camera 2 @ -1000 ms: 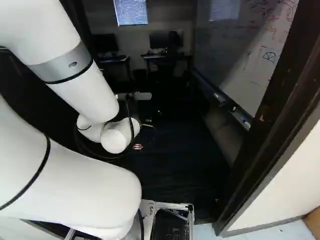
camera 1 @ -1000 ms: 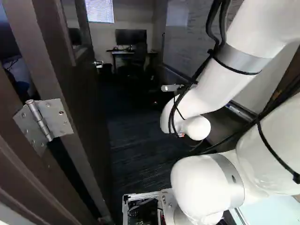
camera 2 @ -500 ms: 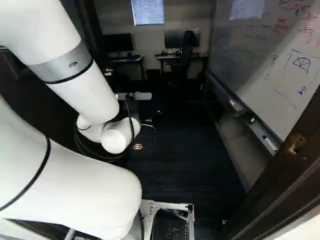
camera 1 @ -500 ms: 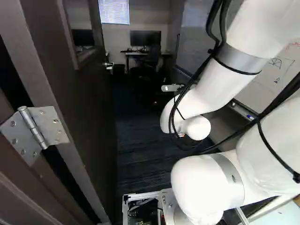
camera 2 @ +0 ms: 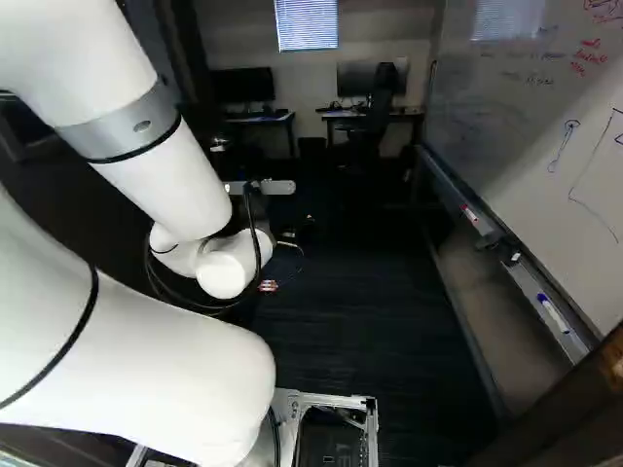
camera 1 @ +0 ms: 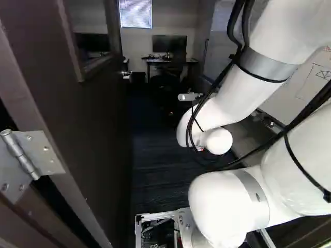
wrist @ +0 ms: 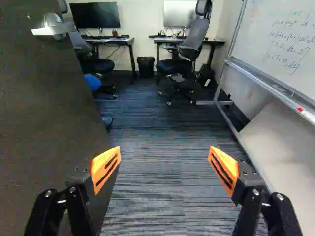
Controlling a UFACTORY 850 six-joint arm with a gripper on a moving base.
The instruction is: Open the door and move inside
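The dark door (camera 1: 98, 124) stands open at the left of the left base view, its metal hinge (camera 1: 36, 155) near the base and its handle (camera 1: 125, 74) farther in. In the right base view my gripper (camera 2: 306, 222) shows only as a dark shape with an orange spot beyond the white wrist. Seen from the wrist, the gripper (wrist: 165, 169) is open with nothing between its pads. One finger overlaps the door face (wrist: 49, 113); whether they touch, I cannot tell. The door handle (wrist: 51, 29) lies ahead, beyond that finger.
Carpeted floor (wrist: 152, 137) runs ahead to desks (wrist: 189, 41), office chairs (wrist: 189, 44) and a bin (wrist: 146, 66). A whiteboard (camera 2: 545, 126) with a tray (camera 2: 516, 263) lines the right side. The dark door frame (camera 2: 574, 409) stands close at the right.
The base has moved forward and turned left; the far desks slid rightward, and the hinge and right door frame came nearer. The arm holds its pose against its lowest joint.
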